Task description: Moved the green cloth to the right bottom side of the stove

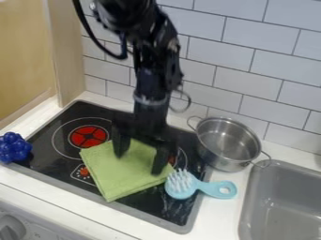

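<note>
The black gripper (141, 155) hangs over the stove with its two fingers spread wide apart, so it is open. Below and between the fingers lies the green cloth (116, 174), folded flat in a rough square on the middle of the black stove top (47, 149). The fingers overlap the cloth's upper part; whether they touch it I cannot tell. The cloth's top right portion is partly hidden behind the gripper.
A light blue brush (216, 188) lies across the stove's right edge, close to the cloth's right corner. A metal pot (227, 144) stands right of the stove, beside the grey sink (282, 201). Blue plastic grapes (12, 147) sit at the far left.
</note>
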`<state>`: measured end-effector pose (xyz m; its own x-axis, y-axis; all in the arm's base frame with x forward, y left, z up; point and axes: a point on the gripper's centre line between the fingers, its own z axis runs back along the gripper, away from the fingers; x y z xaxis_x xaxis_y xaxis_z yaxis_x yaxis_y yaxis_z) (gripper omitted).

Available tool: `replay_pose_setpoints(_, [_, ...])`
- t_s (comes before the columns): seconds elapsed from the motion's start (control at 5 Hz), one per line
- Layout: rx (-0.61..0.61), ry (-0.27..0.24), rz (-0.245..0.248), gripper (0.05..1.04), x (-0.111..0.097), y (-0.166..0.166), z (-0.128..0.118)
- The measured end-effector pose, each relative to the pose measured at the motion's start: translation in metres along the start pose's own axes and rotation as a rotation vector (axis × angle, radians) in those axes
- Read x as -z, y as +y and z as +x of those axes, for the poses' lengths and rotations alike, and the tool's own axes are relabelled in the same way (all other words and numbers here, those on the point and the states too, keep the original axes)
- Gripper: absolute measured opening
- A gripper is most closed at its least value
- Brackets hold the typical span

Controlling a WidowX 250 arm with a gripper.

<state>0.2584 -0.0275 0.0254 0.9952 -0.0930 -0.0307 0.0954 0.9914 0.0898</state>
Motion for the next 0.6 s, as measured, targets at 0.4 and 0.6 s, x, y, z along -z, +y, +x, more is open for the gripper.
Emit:
replay_pose_setpoints(0.4, [0.047, -0.045, 0.004, 0.999, -0.0251, -0.0057, 0.0008])
replay_pose_setpoints(0.6, [0.047, -0.046, 0.005, 0.999, -0.0255, -0.0055, 0.0009])
